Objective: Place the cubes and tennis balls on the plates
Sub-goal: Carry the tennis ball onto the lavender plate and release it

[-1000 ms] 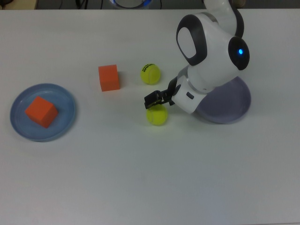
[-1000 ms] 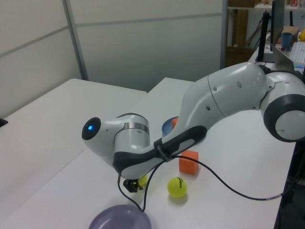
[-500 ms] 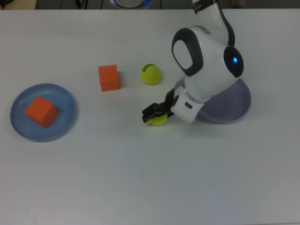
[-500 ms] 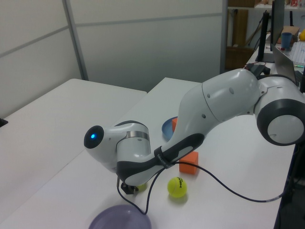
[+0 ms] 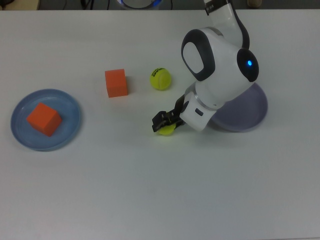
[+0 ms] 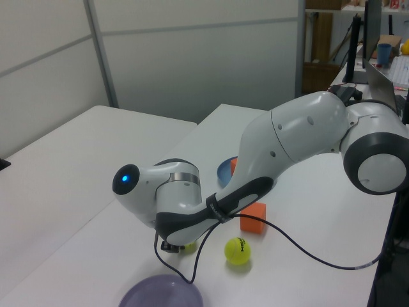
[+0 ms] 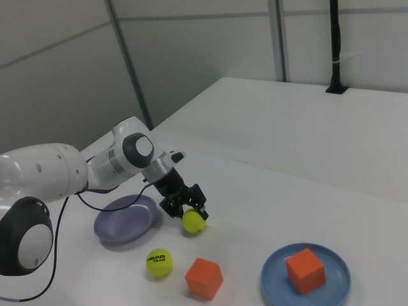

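My gripper is down on a yellow-green tennis ball in the middle of the table, its fingers shut on the ball's sides; in the right view the gripper sits over the ball. A second tennis ball with a dark logo lies beyond it. One orange cube rests on the table. The other cube is on the light blue plate at the top view's left. The lavender plate is partly hidden under my arm.
The white arm's body hangs over the lavender plate's upper left edge in the top view. A black cable trails from the wrist. The table's edge runs along the left view's right.
The gripper has dropped lower over the ball and its fingers have drawn in around it, so less of the ball shows from above. The other ball, cubes and plates have not moved.
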Robot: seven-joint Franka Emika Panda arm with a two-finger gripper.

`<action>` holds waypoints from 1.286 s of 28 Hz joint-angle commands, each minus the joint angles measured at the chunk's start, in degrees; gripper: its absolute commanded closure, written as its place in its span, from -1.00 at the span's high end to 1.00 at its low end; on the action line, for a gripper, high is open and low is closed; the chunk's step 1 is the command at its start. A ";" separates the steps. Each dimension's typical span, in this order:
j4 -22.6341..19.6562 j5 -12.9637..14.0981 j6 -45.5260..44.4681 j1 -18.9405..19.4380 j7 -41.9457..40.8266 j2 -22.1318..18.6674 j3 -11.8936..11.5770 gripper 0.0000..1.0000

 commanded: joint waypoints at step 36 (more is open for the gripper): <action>-0.29 -0.85 0.23 11.06 10.35 -3.55 5.81 1.00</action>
